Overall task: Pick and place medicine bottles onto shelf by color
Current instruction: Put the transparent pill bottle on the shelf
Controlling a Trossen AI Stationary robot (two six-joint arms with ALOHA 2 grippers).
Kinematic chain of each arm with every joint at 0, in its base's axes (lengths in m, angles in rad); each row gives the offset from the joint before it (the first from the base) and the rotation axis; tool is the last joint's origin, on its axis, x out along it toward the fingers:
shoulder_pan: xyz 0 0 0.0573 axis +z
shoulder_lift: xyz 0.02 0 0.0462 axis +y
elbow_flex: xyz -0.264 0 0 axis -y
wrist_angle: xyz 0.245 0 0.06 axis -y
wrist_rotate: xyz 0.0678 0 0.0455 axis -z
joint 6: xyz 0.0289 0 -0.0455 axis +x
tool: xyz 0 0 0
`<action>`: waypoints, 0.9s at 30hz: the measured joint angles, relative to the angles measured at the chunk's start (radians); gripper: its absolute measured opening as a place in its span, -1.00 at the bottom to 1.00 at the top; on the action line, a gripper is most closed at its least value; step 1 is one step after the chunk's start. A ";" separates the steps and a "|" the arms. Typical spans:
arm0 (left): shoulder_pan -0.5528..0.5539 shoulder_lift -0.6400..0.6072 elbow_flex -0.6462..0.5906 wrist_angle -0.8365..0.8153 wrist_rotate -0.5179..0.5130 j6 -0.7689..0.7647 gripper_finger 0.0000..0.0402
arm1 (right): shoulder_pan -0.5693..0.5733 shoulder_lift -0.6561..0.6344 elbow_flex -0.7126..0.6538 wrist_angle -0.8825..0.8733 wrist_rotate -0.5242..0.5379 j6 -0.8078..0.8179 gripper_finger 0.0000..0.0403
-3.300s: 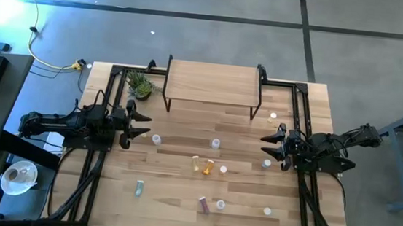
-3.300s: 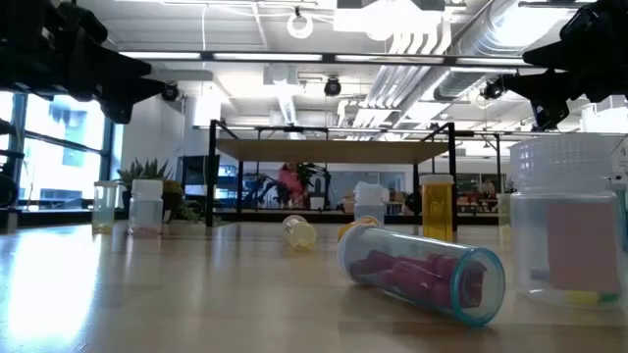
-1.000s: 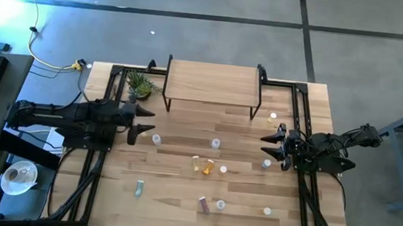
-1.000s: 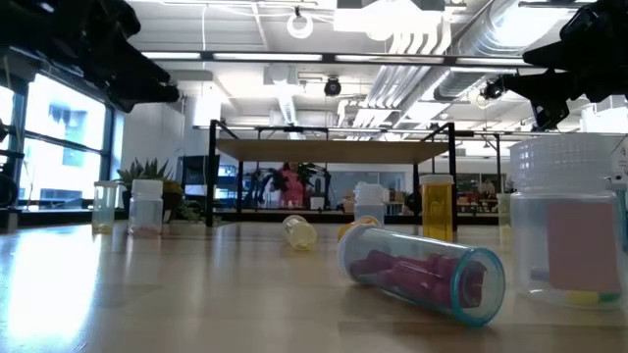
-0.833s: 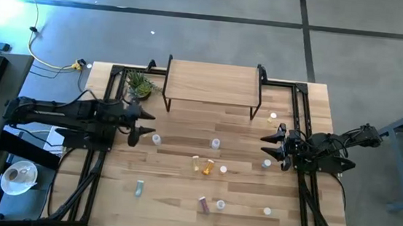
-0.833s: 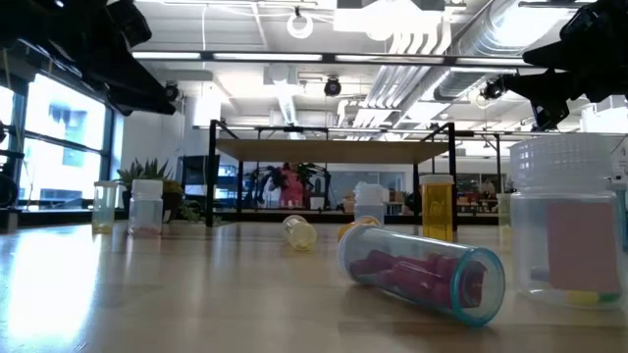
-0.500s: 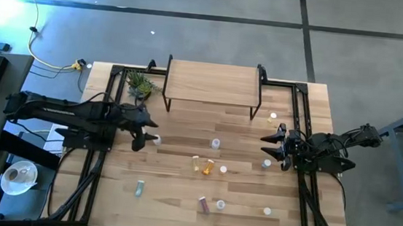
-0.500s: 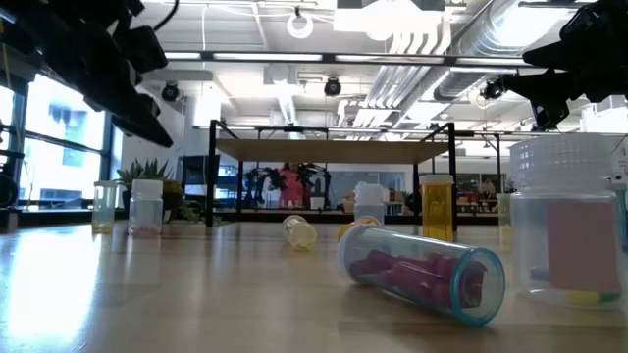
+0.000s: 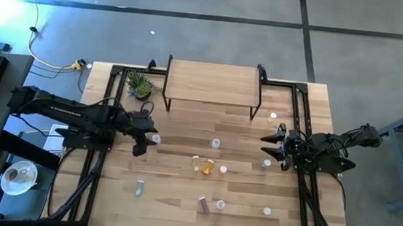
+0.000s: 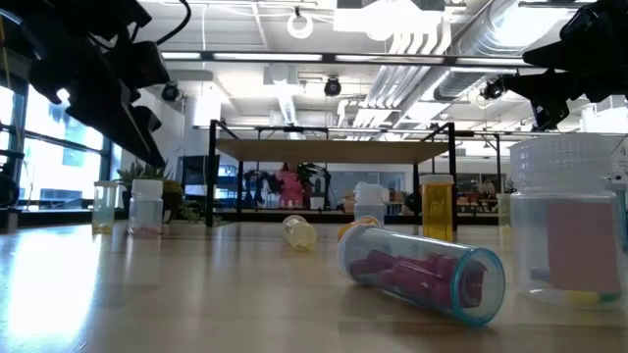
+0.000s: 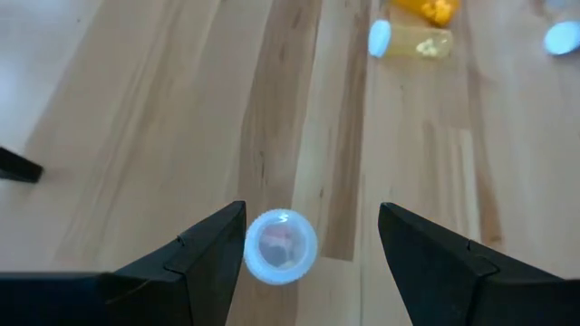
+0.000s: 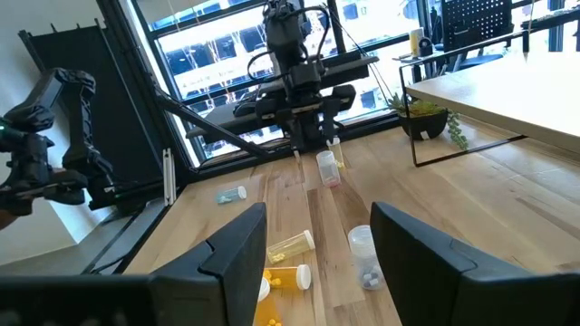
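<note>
The left gripper (image 11: 313,244) hangs released above a clear bottle (image 11: 280,245), which sits off-centre near one finger. Descending so could topple it. The right gripper (image 12: 317,244) waits, released.

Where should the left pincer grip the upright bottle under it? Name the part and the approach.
Grip the clear bottle by its body just below the white cap, coming straight down from above. It stands upright, cap facing the left pincer, whose open fingers are still above it. It sits closer to one finger, so centre first. The right pincer waits near the table's right side.
</note>
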 joint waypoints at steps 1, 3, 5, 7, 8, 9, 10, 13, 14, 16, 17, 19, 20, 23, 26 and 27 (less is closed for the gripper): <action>-0.004 0.007 0.000 -0.001 -0.010 -0.001 0.21 | 0.000 0.000 0.000 0.000 0.000 0.000 -0.06; -0.009 0.018 0.000 0.000 -0.016 -0.011 0.21 | 0.000 0.000 0.000 0.000 0.000 0.000 -0.06; -0.010 0.030 0.000 0.002 -0.018 -0.022 0.21 | 0.000 0.000 0.000 0.000 0.000 0.000 -0.06; -0.010 0.044 0.000 -0.001 -0.024 -0.040 0.21 | 0.000 0.000 0.000 0.000 0.000 0.000 -0.06; -0.010 0.050 0.000 0.000 -0.031 -0.043 0.21 | 0.000 0.000 0.000 0.000 0.000 0.000 -0.06; -0.010 0.058 0.000 0.001 -0.037 -0.043 0.21 | 0.000 0.000 0.000 0.000 0.000 0.000 -0.06; -0.010 0.066 0.000 0.001 -0.040 -0.043 0.21 | 0.000 0.000 0.000 0.000 0.000 0.000 -0.06; -0.010 0.087 0.000 0.008 -0.043 -0.043 0.21 | 0.000 0.000 0.000 0.000 0.000 0.000 -0.06; -0.010 0.091 0.000 0.007 -0.044 -0.043 0.21 | 0.000 0.000 0.000 0.000 0.000 0.000 -0.06; -0.009 0.102 0.000 0.011 -0.049 -0.043 0.21 | 0.000 0.000 0.000 0.000 0.000 0.000 -0.06; -0.009 0.108 0.000 0.012 -0.054 -0.043 0.21 | 0.000 0.000 0.000 0.000 0.000 0.000 -0.06; -0.009 0.115 0.000 0.013 -0.065 -0.042 0.21 | 0.000 0.000 0.000 0.000 0.000 0.000 -0.06; -0.009 0.118 0.000 0.016 -0.067 -0.043 0.21 | 0.000 0.000 0.000 0.000 0.000 0.000 -0.06; -0.009 0.127 -0.001 0.017 -0.068 -0.042 0.21 | 0.000 0.000 0.000 0.000 0.000 0.000 -0.06; -0.009 0.140 -0.001 0.018 -0.087 -0.042 0.18 | 0.000 0.000 0.000 0.000 0.000 0.000 -0.06; -0.009 0.145 0.000 0.020 -0.090 -0.042 0.16 | 0.000 0.000 0.000 0.000 0.000 0.000 -0.06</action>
